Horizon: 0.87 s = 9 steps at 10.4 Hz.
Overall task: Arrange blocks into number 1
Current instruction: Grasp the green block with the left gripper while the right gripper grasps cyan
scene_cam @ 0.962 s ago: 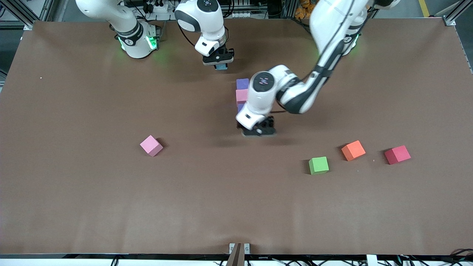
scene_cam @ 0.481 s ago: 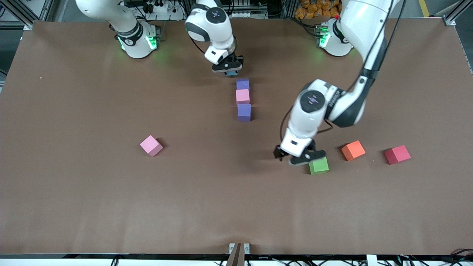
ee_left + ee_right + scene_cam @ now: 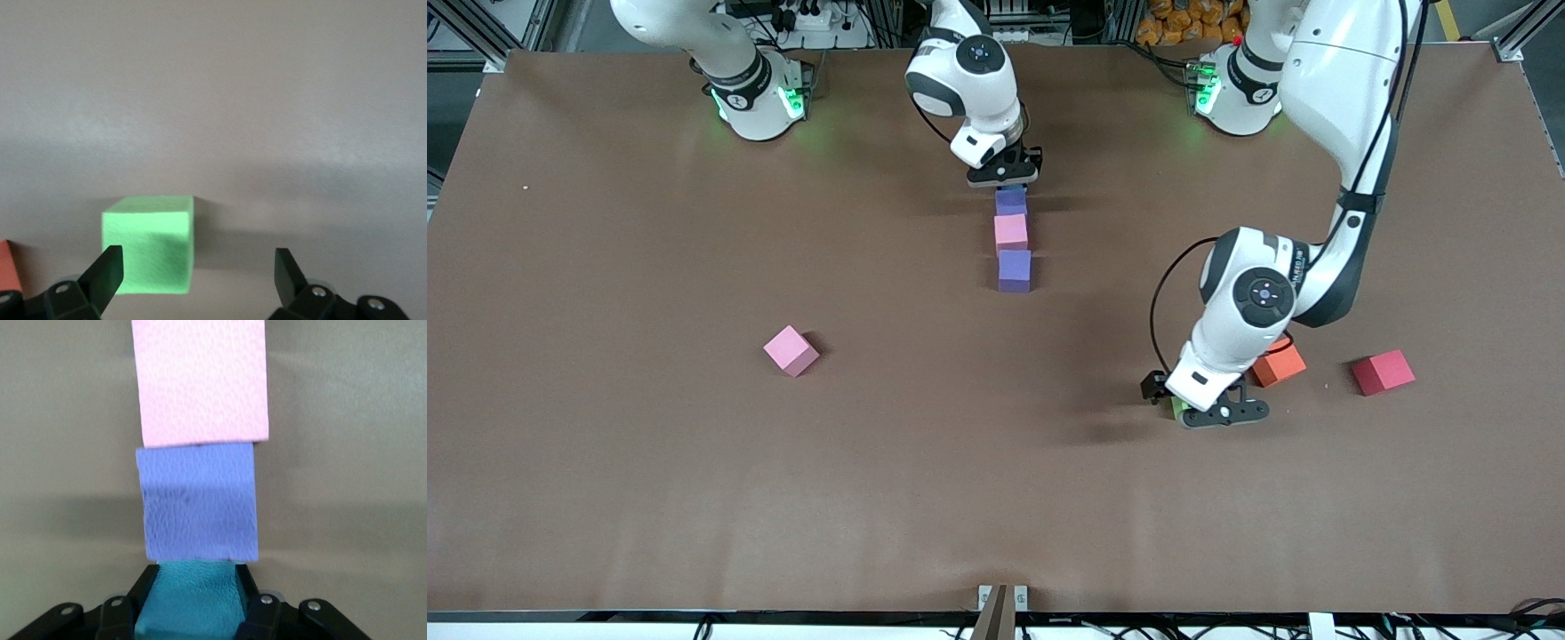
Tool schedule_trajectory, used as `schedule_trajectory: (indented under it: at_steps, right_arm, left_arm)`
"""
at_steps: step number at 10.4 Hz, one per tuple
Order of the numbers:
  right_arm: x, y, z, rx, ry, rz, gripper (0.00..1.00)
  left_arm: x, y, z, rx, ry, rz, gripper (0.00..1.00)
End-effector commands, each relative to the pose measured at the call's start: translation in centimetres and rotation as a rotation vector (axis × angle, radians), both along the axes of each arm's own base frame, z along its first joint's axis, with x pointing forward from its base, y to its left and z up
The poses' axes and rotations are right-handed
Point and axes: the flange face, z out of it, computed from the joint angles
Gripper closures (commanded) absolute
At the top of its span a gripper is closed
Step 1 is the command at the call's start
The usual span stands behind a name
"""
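A column of three blocks lies mid-table: purple (image 3: 1011, 202), pink (image 3: 1011, 233), purple (image 3: 1015, 270). My right gripper (image 3: 1005, 178) is shut on the light blue block (image 3: 190, 603), which sits right against the end of the column's purple block (image 3: 197, 503), with the pink one (image 3: 200, 380) after it. My left gripper (image 3: 1211, 412) hangs open low over the green block (image 3: 150, 243), which lies close to one finger (image 3: 107, 267). In the front view only a sliver of green (image 3: 1178, 407) shows. A second pink block (image 3: 791, 350) lies alone toward the right arm's end.
An orange cube (image 3: 1280, 364) lies beside the left gripper, partly covered by the wrist. A red cube (image 3: 1384, 372) sits farther toward the left arm's end. Brown table surface (image 3: 960, 462) spreads nearer the front camera.
The left arm swung away from the column and moved over the green block. The right gripper carried the light blue block up to the column's end.
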Motion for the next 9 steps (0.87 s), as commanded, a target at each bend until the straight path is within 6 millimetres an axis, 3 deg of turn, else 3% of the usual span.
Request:
schedule_trajectory:
  at_steps: [1,3,7,8,9]
  right_arm:
    - [0.8,0.3,-0.2,-0.013,-0.027,0.001,0.52]
    - [1.3,-0.2,-0.5,-0.03,-0.045,0.018,0.51]
    - [1.5,-0.5,-0.6,-0.049,-0.051,0.035,0.48]
    - [1.7,-0.6,-0.6,-0.049,-0.053,0.031,0.48]
    - [2.1,-0.6,-0.5,-0.047,-0.056,0.025,0.45]
  left_arm:
    - [0.2,0.9,-0.9,-0.001,0.02,-0.009,0.0]
    - [0.1,2.5,-2.4,0.019,0.045,-0.002,0.0]
    - [-0.4,2.8,-5.1,0.034,0.084,0.004,0.0]
    - [-0.4,2.9,-5.3,0.036,0.087,-0.001,0.07]
    - [-0.5,2.7,-5.6,0.037,0.09,-0.005,0.6]
